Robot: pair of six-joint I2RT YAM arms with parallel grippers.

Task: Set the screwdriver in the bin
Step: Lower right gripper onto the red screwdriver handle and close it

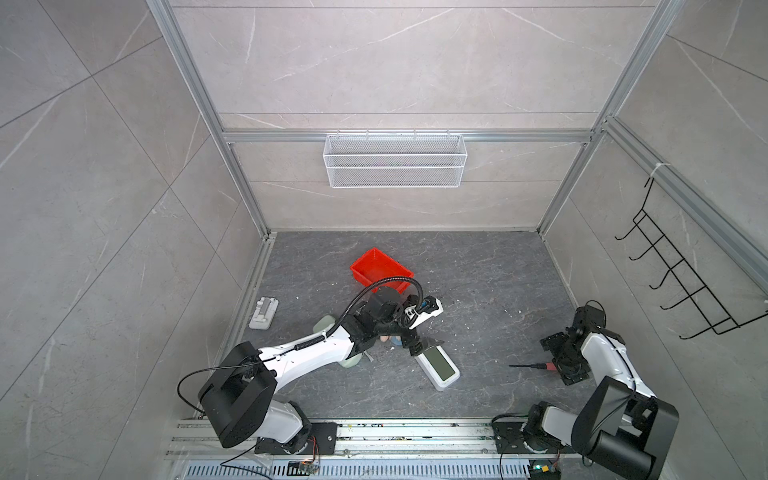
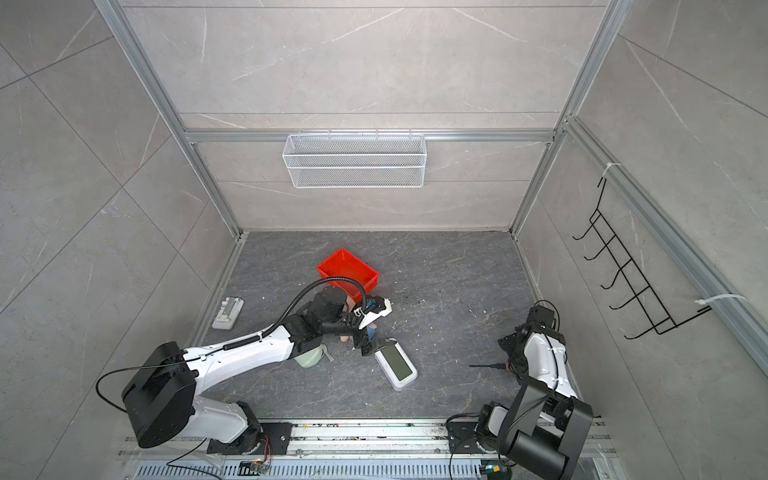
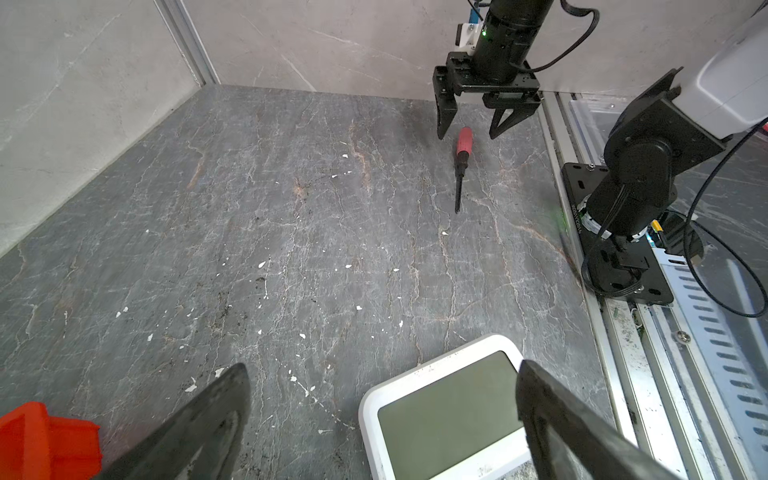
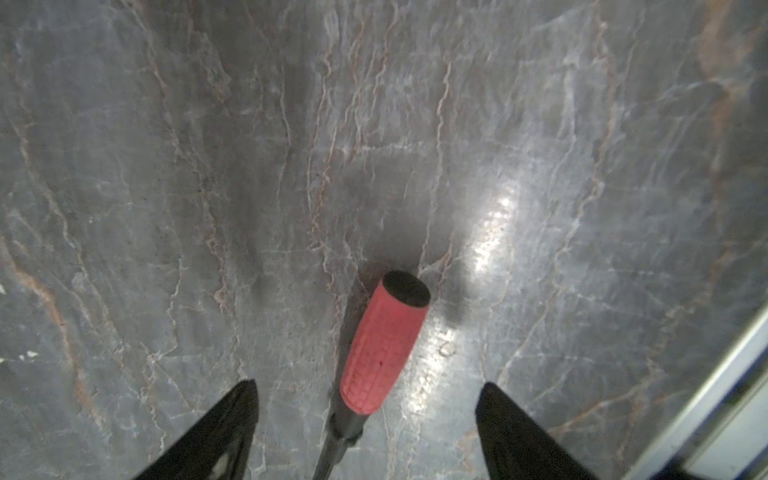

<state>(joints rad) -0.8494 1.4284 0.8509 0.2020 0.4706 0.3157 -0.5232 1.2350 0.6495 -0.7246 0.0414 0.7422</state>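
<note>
1. On the right side of the bench, the screwdriver lies flat, well apart from the red bin.
2. Right hand straddles its red handle, jaws apart, touching nothing.
3. Left hand hangs wide and empty near a white device.
4. It looks light, stiff and prone to roll. The ribbed handle, gripped across its middle, offers a surer hold than the thin shaft.

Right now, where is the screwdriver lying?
In both top views the screwdriver lies flat on the dark tabletop at the right side, its red handle between the jaws of the open right gripper, shaft pointing toward the white screen device.
</note>
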